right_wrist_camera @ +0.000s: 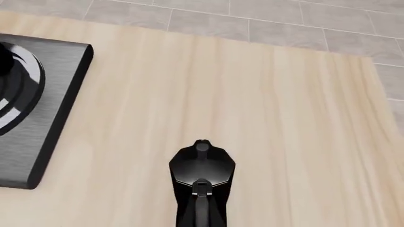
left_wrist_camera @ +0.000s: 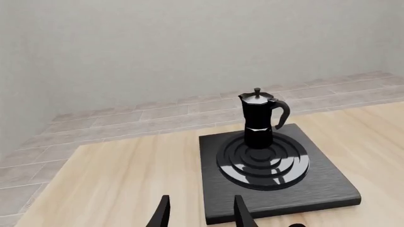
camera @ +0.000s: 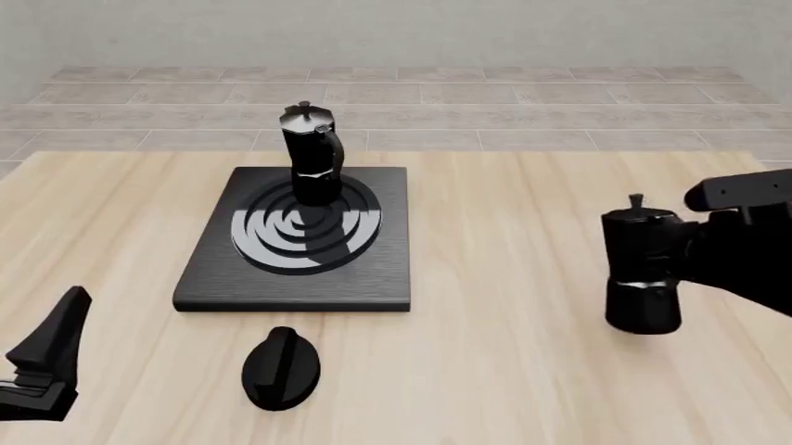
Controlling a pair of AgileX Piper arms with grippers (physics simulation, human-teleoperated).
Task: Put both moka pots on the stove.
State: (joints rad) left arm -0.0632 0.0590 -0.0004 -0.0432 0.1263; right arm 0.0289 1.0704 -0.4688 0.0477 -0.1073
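At right, right gripper (camera: 693,250) grips a moka pot (camera: 641,269); left gripper (left_wrist_camera: 200,213) agape, empty

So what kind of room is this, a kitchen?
Probably a pretend, computer-drawn kitchen: a stove on a wooden table, two moka pots, a tiled floor and bare wall behind.

One moka pot (camera: 311,153) upright on stove (camera: 371,269); other pot (camera: 641,269) right, off stove.
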